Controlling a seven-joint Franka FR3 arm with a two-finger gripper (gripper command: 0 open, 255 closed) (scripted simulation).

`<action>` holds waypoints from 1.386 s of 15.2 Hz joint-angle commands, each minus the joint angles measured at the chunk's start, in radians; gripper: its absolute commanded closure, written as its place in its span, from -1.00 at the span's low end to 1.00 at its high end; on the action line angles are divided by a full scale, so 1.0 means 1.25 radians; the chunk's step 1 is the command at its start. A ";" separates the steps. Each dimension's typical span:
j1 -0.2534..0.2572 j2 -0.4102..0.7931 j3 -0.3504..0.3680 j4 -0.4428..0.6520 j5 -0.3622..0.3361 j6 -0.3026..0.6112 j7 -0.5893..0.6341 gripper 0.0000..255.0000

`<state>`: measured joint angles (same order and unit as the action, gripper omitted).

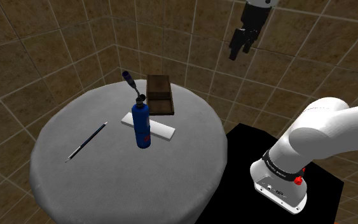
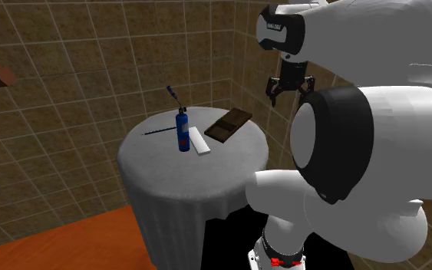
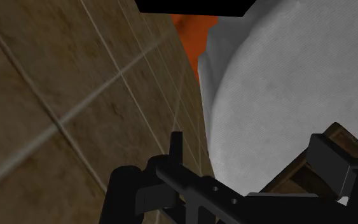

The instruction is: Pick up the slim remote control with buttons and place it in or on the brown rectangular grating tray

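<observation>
Claw (image 1: pixel 241 42) is hanging high up by the tiled wall, over the tray's side of the round grey-clothed table (image 1: pixel 126 181), fingers spread wide and gripping nothing at all. Down on the cloth, the slim white remote (image 1: pixel 163 130) is lying flat near the middle, with a blue bottle (image 1: pixel 142 125) standing upright against it. The brown grating tray (image 1: pixel 159 95) is sitting just beyond the remote, and a thin dark pen (image 1: pixel 87 141) is resting well off toward the shoulder view's left.
</observation>
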<state>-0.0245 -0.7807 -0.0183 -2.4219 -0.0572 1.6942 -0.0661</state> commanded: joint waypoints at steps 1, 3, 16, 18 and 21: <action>0.000 0.000 0.000 0.000 0.000 0.000 0.000 -1.00; 0.016 0.020 0.025 -0.014 0.017 0.031 0.021 -1.00; 0.109 0.233 0.191 -0.024 0.102 0.237 0.156 -1.00; 0.120 0.276 0.216 -0.013 0.106 0.268 0.178 -1.00; 0.134 0.345 0.254 0.010 0.107 0.311 0.212 -1.00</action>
<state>0.1383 -0.3819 0.2849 -2.4233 0.0777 2.0641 0.1859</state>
